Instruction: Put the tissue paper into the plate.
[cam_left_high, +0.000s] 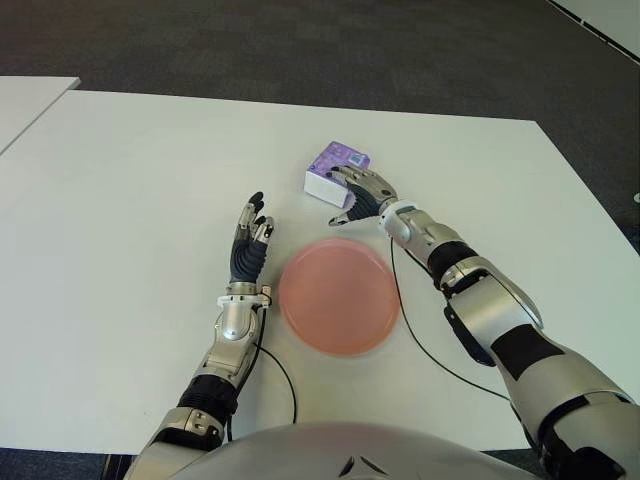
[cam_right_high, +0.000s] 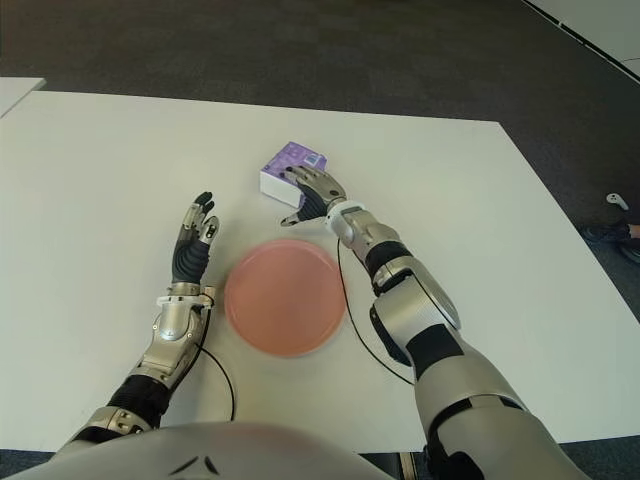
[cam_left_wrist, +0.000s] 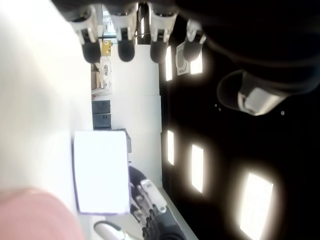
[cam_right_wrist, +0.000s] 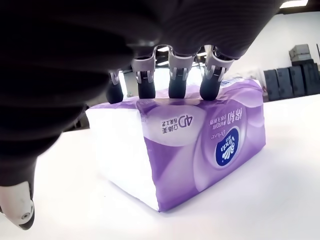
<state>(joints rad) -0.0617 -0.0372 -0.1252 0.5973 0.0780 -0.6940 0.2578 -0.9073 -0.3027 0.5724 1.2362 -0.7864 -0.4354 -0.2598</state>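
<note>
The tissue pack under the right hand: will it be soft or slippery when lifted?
The tissue pack is probably soft and light: its wrap bulges. The glossy film may be slippery under the right hand fingertips on top. Lying flat on the table, it seems unlikely to roll.

White table (cam_left_high: 130, 200) with pink plate (cam_left_high: 339, 295), tissue pack (cam_left_high: 331, 169)

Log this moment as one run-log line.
right hand: fingertips on tissue pack, not closed | tissue pack: on table, beyond plate | plate: empty | left hand: open, left of plate
</note>
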